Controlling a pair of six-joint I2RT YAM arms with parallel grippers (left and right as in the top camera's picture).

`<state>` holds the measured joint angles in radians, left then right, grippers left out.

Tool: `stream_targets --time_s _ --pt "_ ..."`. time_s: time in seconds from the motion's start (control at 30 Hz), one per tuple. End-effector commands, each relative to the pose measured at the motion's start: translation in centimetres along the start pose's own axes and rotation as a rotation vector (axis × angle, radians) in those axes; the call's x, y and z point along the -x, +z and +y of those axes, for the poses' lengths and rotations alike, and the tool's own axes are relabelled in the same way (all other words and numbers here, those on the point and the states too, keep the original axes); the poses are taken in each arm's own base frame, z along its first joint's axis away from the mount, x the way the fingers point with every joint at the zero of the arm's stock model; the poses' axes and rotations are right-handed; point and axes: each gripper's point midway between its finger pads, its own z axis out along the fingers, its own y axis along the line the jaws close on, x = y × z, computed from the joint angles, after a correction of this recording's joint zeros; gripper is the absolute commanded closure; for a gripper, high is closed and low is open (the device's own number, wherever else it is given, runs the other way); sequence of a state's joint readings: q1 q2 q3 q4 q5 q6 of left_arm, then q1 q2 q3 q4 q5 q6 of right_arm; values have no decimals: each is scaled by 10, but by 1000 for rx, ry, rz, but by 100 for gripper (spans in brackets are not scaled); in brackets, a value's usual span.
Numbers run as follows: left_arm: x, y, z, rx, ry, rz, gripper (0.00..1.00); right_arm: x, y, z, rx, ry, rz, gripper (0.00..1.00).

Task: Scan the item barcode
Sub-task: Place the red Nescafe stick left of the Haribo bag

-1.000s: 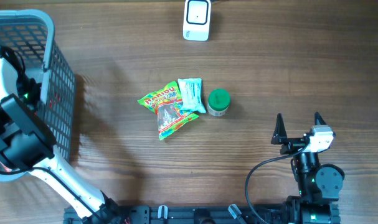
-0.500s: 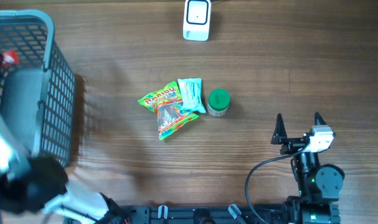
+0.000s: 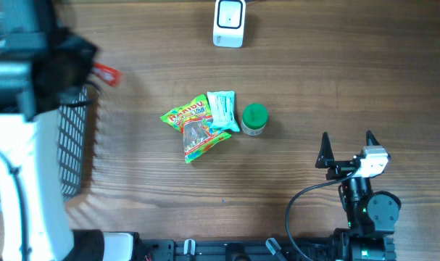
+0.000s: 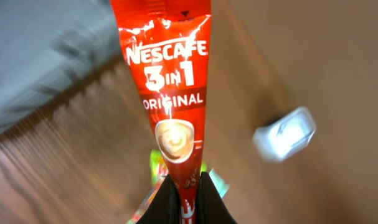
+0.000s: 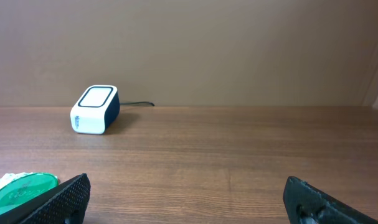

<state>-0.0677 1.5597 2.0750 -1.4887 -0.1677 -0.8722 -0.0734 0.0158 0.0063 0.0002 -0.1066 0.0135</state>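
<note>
Since a second ago the left arm point(image 3: 17, 145) has swung up out of the basket point(image 3: 73, 145). It was low inside it then, and half a second ago it was a blur there with a red tip showing. Now the left gripper point(image 3: 88, 67) sits above the basket's far right corner, motion-blurred, with the red sachet point(image 3: 106, 74) poking out over the table point(image 3: 314, 80) just past the rim. The candy bag point(image 3: 194, 129), teal packet point(image 3: 222, 110), jar point(image 3: 254, 119), scanner point(image 3: 228, 23) and right arm have not shifted. The left gripper point(image 4: 187, 194) is clamped tight on the bottom end of the sachet point(image 4: 167, 93), its dark fingers point(image 4: 164, 205) pinching the narrow seam. The right gripper point(image 3: 347, 138) stands spread wide with nothing in it, near the table's front right and well apart from the pile. Only the left wrist view shows the sachet's printed face, a Nescafe 3 in 1 Original stick, with the scanner point(image 4: 284, 134) a white smear off to the right and the basket point(image 4: 39, 50) a grey blur at upper left. No barcode is visible on that face. Only the right wrist view shows the scanner point(image 5: 95, 109) side-on, with its dark flank and cable, the jar's green lid point(image 5: 23, 190) low at left, and the right gripper point(image 5: 189, 199) with its fingers point(image 5: 58, 200) far apart over bare wood. The overhead alone shows the whole pile together, the three things touching at the table's middle.
</note>
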Motion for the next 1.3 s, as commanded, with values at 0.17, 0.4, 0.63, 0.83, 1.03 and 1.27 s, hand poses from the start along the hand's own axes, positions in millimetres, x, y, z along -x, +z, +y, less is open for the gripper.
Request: stream_targets --time_s 0.17,0.4,0.63,0.83,1.03,1.27 --pt "-90 85 38 388 328 62 96 1 0 -1 -9 -12 -5 0" --pt "-161 168 83 423 313 193 96 1 0 -1 -9 -12 -5 0" --pt "-213 219 107 326 273 276 83 1 0 -1 -9 -12 -5 0" --pt "-215 217 96 272 275 298 34 1 0 -1 -9 -12 -5 0" --pt "-145 154 34 183 238 142 0 1 0 -1 -9 -12 -5 0" --pt "-17 11 -10 87 119 -212 0 1 0 -1 -9 -12 -5 0"
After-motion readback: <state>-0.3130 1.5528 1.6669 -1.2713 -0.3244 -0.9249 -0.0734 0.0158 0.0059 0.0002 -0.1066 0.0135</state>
